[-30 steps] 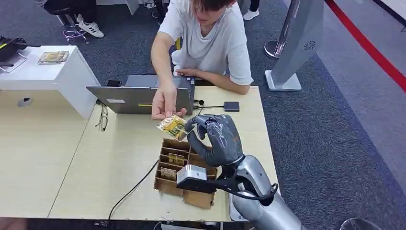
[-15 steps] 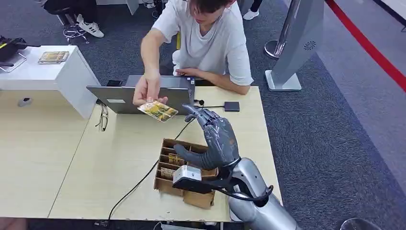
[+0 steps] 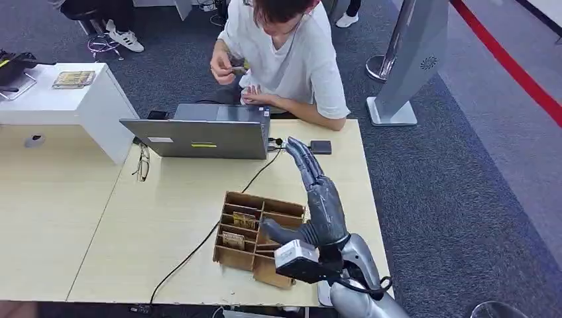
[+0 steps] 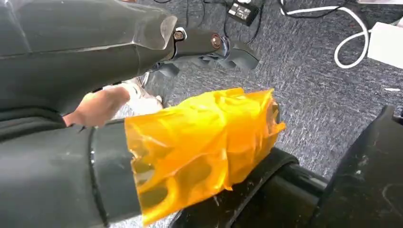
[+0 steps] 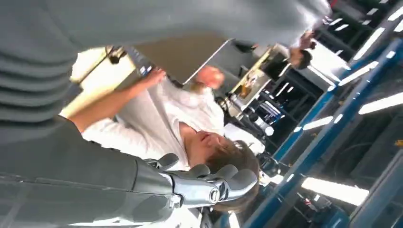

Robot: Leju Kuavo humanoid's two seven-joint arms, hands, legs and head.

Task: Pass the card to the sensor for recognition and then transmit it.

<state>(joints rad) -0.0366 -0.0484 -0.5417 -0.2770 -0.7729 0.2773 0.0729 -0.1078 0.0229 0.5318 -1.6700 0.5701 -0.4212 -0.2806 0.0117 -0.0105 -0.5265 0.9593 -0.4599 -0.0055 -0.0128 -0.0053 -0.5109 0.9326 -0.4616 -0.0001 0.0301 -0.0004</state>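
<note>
The card [image 3: 237, 66] is in the hand of a person [image 3: 288, 56] seated behind the table, held close to their chest. My right hand [image 3: 319, 199] stands over the right part of the table with its fingers stretched out and apart, holding nothing; its dark fingers [image 5: 209, 186] are spread in front of the person in the right wrist view. A small dark square device [image 3: 321, 147] lies just beyond the fingertips. My left hand [image 4: 142, 71] hangs over grey carpet, its thumb [image 4: 199, 147] wrapped in yellow film, fingers apart and holding nothing.
A cardboard divider box [image 3: 266, 205] with more cards [image 3: 244, 220] sits below my right hand. A grey laptop [image 3: 199, 138] stands at the table's far edge, with a black cable [image 3: 199, 244] crossing the wooden table [image 3: 166, 212]. Glasses [image 3: 142, 164] lie left of the laptop.
The person took the card from my right hand and drew it back to their chest. My right hand let go and its fingers straightened upward.
</note>
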